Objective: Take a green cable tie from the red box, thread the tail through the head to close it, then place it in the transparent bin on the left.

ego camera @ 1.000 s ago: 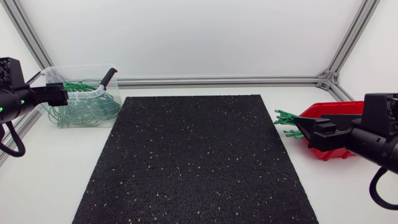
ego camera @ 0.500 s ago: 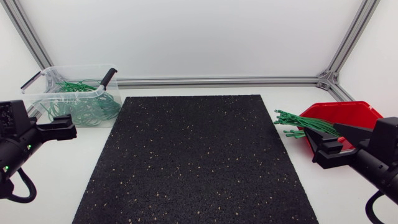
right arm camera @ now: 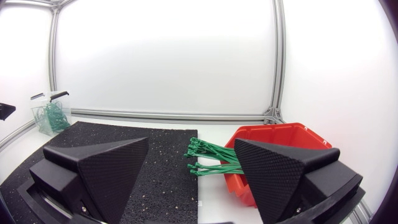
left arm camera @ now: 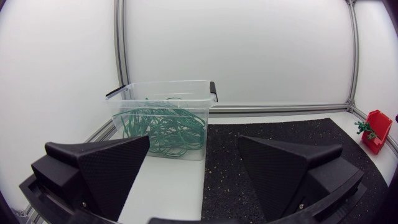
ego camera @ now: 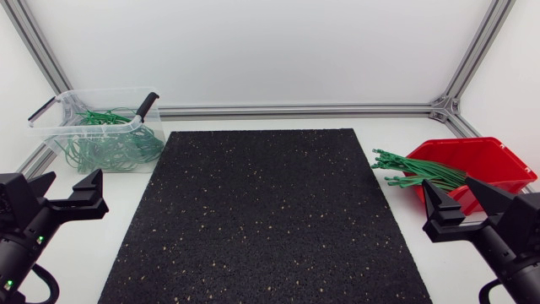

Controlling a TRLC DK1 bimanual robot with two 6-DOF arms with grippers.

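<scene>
- At the right side of the counter (ego camera: pixel 390 135), the green cable ties (ego camera: pixel 418 171) lie bundled in the red box (ego camera: pixel 498 165). Their ends stick out past its open front toward the black mat (ego camera: pixel 266 215).
- The head view does not show how far the bundle runs inside the box. The right claw (ego camera: pixel 462 207) covers the box's near corner.
- The right wrist view shows the same bundle ahead of the gap between that claw's fingers, which are spread wide and grip nothing. One finger hides part of the box.
- The transparent bin (ego camera: pixel 101 127) stands at the far left corner, holding a tangle of looped green ties (ego camera: pixel 110 148). Single loops cannot be told apart.
- The left claw (ego camera: pixel 61 192) sits just beside the mat's left edge, fingers spread with nothing between them. Both arms are cut off by the head view's edges.
- The left wrist view shows the bin close ahead of its claw. The red box appears there only small, across the counter.
</scene>
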